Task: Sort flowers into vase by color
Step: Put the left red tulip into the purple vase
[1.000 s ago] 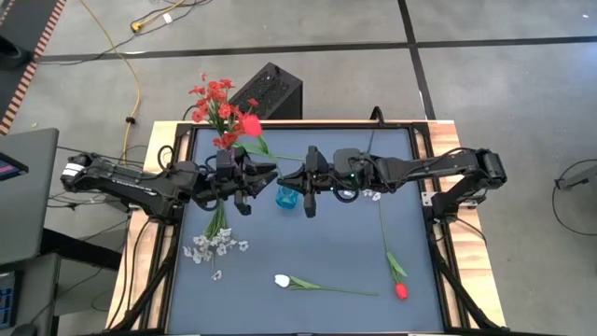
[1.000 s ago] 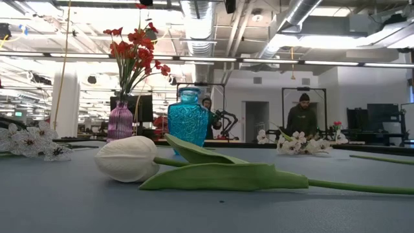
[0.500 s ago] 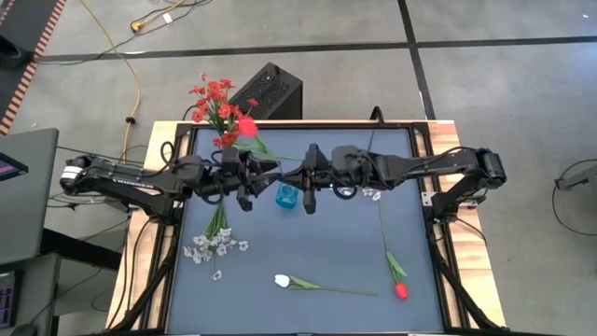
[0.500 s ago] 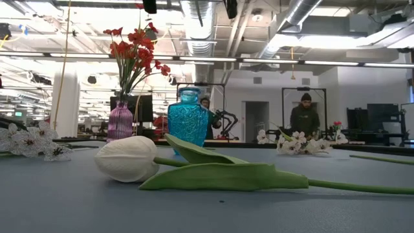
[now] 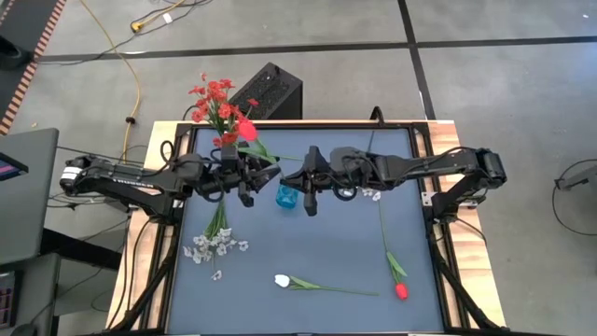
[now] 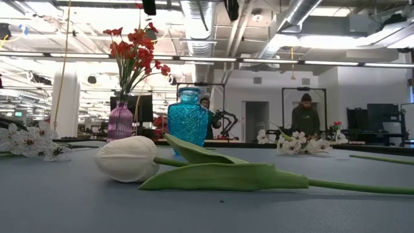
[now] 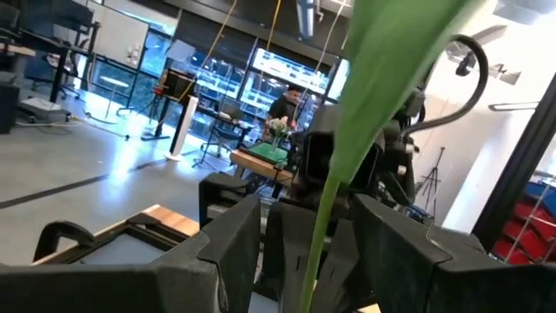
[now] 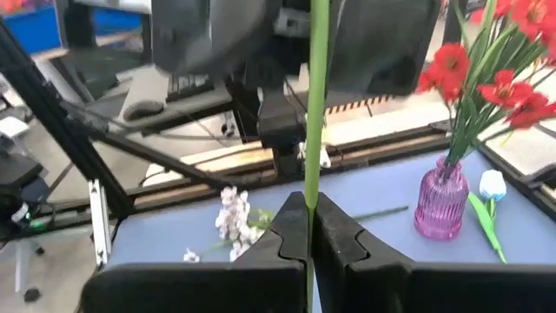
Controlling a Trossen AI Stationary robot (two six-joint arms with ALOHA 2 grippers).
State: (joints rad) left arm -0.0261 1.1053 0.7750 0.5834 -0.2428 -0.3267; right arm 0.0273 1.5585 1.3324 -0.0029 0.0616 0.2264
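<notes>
As we hand over a red tulip (image 5: 248, 128), right gripper (image 8: 310, 233) clamps its stem.
Left gripper (image 5: 244, 177), half-open at centre frame, holds nothing; next, we judge, the purple vase (image 8: 437, 204).

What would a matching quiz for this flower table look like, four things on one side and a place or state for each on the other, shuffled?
Column one:
1. pink vase
2. blue vase
3. white tulip
4. right gripper

Column two:
A. shut on a green stem
B. lying on the table, near its front edge
C. holds the red sprays
D. stands with no flowers in it

Pairs: 1-C, 2-D, 3-B, 4-A
</notes>
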